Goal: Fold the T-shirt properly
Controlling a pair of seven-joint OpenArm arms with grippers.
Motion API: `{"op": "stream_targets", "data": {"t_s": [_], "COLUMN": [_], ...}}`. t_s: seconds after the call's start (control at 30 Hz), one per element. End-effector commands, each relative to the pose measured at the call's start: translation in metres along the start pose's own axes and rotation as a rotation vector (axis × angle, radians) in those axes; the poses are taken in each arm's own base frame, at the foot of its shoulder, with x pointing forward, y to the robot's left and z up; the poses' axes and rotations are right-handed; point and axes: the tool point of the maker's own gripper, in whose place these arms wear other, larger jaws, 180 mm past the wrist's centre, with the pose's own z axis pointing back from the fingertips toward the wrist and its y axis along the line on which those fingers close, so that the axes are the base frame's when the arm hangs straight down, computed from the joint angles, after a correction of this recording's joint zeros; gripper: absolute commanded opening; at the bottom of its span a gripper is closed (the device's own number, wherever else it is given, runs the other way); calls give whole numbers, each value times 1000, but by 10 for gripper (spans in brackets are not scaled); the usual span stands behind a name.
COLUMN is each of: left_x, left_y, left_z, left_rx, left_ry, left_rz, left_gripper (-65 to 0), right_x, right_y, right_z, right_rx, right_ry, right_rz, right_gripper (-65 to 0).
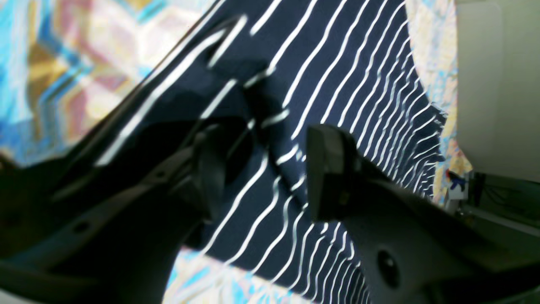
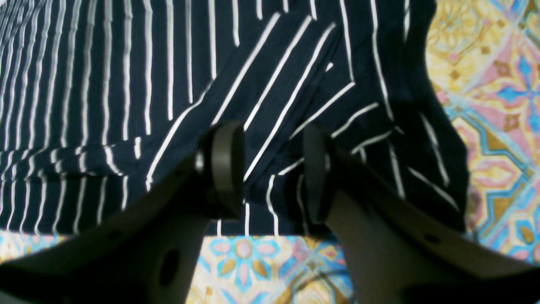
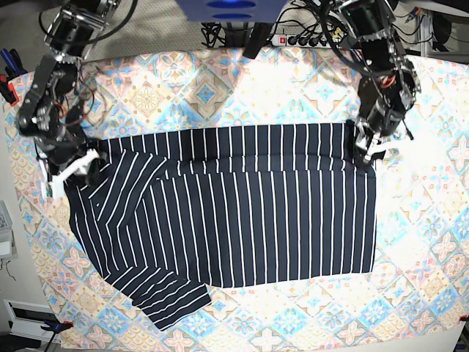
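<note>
The dark navy white-pinstriped cloth T-shirt [image 3: 242,213] lies spread on the pastel diamond-tile tablecloth [image 3: 220,88]. At its far corners, left claw [image 1: 261,173] and right claw [image 2: 272,169] gape, gripping nothing.

The T-shirt [image 3: 256,213] is navy with thin white pinstripes — the tablecloth [image 3: 220,88] pastel diamond-tiled.

Free room and obstacles, placed relative to the T-shirt [image 3: 242,213]:
- Beyond its far edge: bare tabletop [image 3: 220,88], passable; cables and a power strip [image 3: 304,38] at the rim.
- Near side: open strip.
- Both ends: occupied by the left gripper [image 3: 364,150] and right gripper [image 3: 73,170].
</note>
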Motion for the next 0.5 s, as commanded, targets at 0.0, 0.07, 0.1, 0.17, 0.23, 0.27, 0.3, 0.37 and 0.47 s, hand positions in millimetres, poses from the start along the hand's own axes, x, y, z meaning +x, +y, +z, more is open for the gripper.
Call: {"op": "stream_targets", "data": {"t_s": [0.0, 0.07, 0.1, 0.17, 0.23, 0.27, 0.3, 0.37, 0.47], "left_x": [10, 10, 9, 9, 8, 6, 1, -11, -20], "left_y": [-7, -2, -1, 3, 1, 2, 2, 5, 12], "left_z": [4, 7, 7, 11, 17, 22, 25, 29, 41], "left_rx": [-31, -21, -18, -13, -27, -28, -35, -37, -34], "left_ry": [-31, -28, -27, -19, -23, -20, -16, -3, 9], "left_rz": [-6, -9, -9, -17, -18, -16, -1, 32, 61], "left_gripper": [-347, -347, -345, -320, -302, -302, -304, -304, -304], "right_x": [10, 0, -4, -13, -20, -22, -22, -23, -30], "right_y": [-10, -17, -19, -21, -22, -22, -22, -22, -22], "right_z": [8, 13, 16, 19, 21, 21, 21, 22, 23], "right_rx": [-23, -41, -48, -55, -57, -57, -57, -57, -58], "right_ry": [-34, -19, -12, 6, 21, 26, 26, 27, 43], "right_rz": [8, -4, -8, -12, -14, -14, -14, -14, -15], "right_gripper": [-426, -426, -426, -426, -426, -426, -426, -426, -426]}}
